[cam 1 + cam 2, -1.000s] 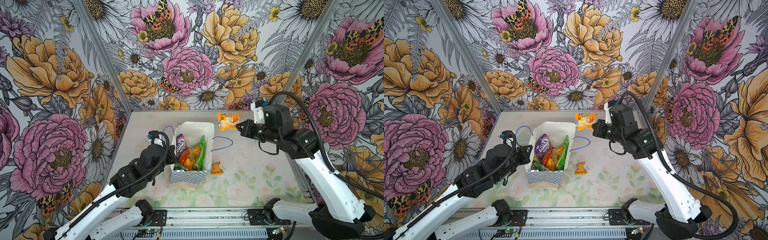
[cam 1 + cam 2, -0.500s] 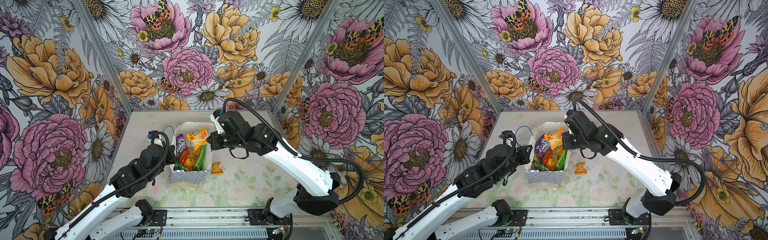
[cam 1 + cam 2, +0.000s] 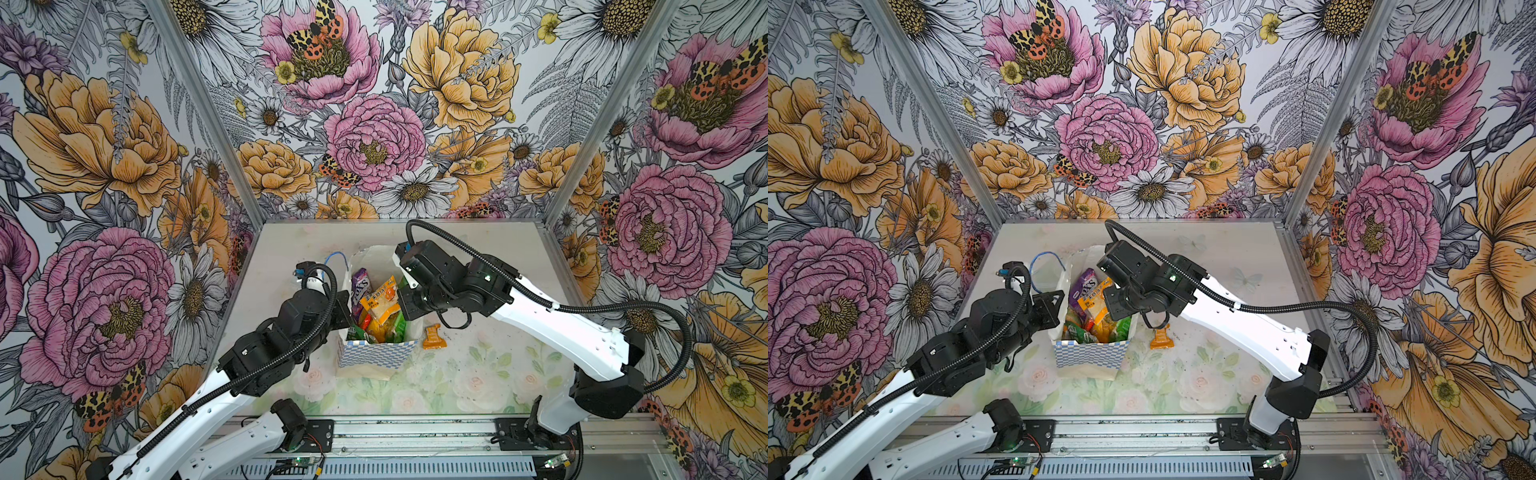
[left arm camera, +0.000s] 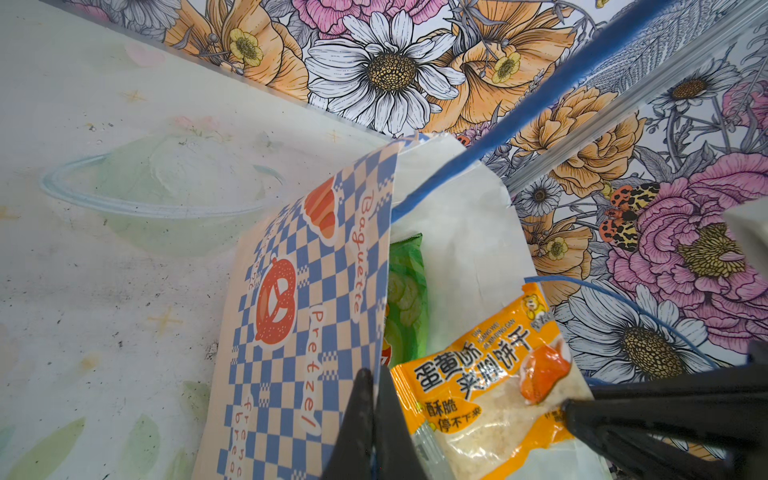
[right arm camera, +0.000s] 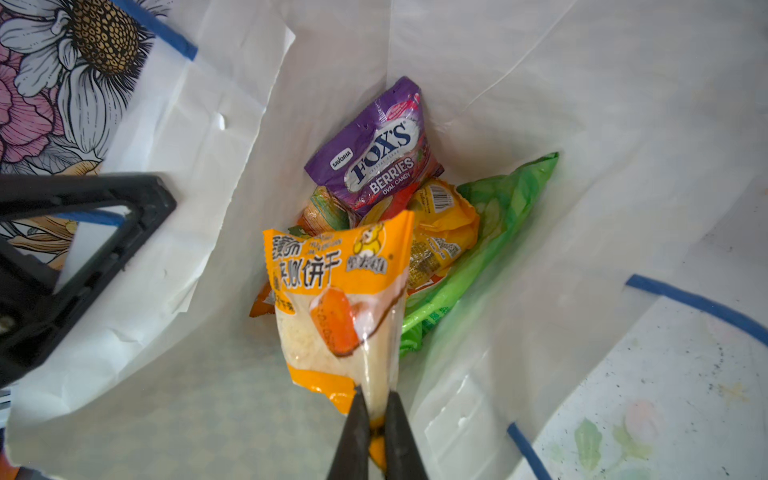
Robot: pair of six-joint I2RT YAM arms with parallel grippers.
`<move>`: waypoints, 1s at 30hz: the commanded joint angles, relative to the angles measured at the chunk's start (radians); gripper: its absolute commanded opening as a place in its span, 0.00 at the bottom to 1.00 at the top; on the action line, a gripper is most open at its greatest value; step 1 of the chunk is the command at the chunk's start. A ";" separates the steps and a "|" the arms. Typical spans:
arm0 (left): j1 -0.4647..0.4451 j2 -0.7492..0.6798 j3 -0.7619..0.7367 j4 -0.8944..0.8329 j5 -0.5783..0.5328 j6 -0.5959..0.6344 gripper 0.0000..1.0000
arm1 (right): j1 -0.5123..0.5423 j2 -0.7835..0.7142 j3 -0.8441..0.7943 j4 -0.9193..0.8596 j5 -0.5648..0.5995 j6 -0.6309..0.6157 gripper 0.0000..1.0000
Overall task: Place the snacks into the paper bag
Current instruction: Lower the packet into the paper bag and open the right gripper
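The paper bag [image 3: 374, 353] [image 3: 1090, 353] stands open at the table's middle, checkered outside, white inside [image 5: 540, 104]. My left gripper [image 4: 376, 399] is shut on its left rim [image 4: 316, 291]. My right gripper [image 5: 376, 411] is shut on the lower edge of a big orange-yellow packet [image 5: 336, 291] [image 3: 380, 299] [image 3: 1094, 301] [image 4: 490, 395] and holds it in the bag's mouth. Under it lie a purple Fox's Berries packet [image 5: 374, 153] [image 3: 358, 284], a green packet [image 5: 490, 249] [image 4: 405, 299] and other snacks. A small orange sachet [image 3: 433, 336] [image 3: 1160, 337] lies on the table just right of the bag.
A blue cord handle [image 3: 334, 259] sticks up behind the bag's left side. The table beyond the bag is bare. Floral walls close in the table at the back and on both sides [image 3: 552, 232].
My right arm has swung left from the back of the table with the orange-yellow packet and brought it down into the bag's mouth. The left arm has stayed put on the rim.
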 commanded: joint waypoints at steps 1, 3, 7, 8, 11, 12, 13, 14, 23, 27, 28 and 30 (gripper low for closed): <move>0.008 -0.035 -0.001 0.078 -0.007 -0.017 0.00 | 0.017 0.032 0.012 -0.014 0.014 -0.031 0.00; 0.008 -0.034 -0.002 0.078 -0.005 -0.015 0.00 | 0.035 0.050 0.022 -0.023 0.027 -0.025 0.00; 0.007 -0.030 -0.002 0.078 -0.003 -0.016 0.00 | 0.062 0.096 0.047 -0.039 0.052 -0.024 0.00; 0.007 -0.027 -0.002 0.077 -0.004 -0.017 0.00 | 0.066 0.108 0.050 -0.044 0.063 -0.025 0.00; 0.007 -0.022 0.001 0.077 0.005 -0.016 0.00 | 0.072 0.135 0.051 -0.052 0.083 -0.019 0.00; 0.007 -0.023 0.003 0.077 0.005 -0.014 0.00 | 0.072 0.142 0.051 -0.052 0.083 -0.018 0.00; 0.007 -0.025 0.003 0.077 0.002 -0.015 0.00 | 0.075 0.151 0.051 -0.051 0.083 -0.016 0.00; 0.007 -0.025 0.001 0.078 -0.001 -0.015 0.00 | 0.077 0.160 0.051 -0.050 0.085 -0.014 0.00; 0.007 -0.025 0.000 0.078 0.001 -0.014 0.00 | 0.089 0.195 0.060 -0.051 0.095 -0.007 0.01; 0.007 -0.027 -0.003 0.077 -0.004 -0.015 0.00 | 0.089 0.193 0.061 -0.052 0.098 -0.006 0.13; 0.007 -0.025 -0.003 0.078 -0.005 -0.016 0.00 | 0.088 0.192 0.062 -0.052 0.095 -0.006 0.16; 0.008 -0.022 -0.002 0.078 -0.004 -0.015 0.00 | 0.090 0.192 0.061 -0.052 0.094 -0.006 0.22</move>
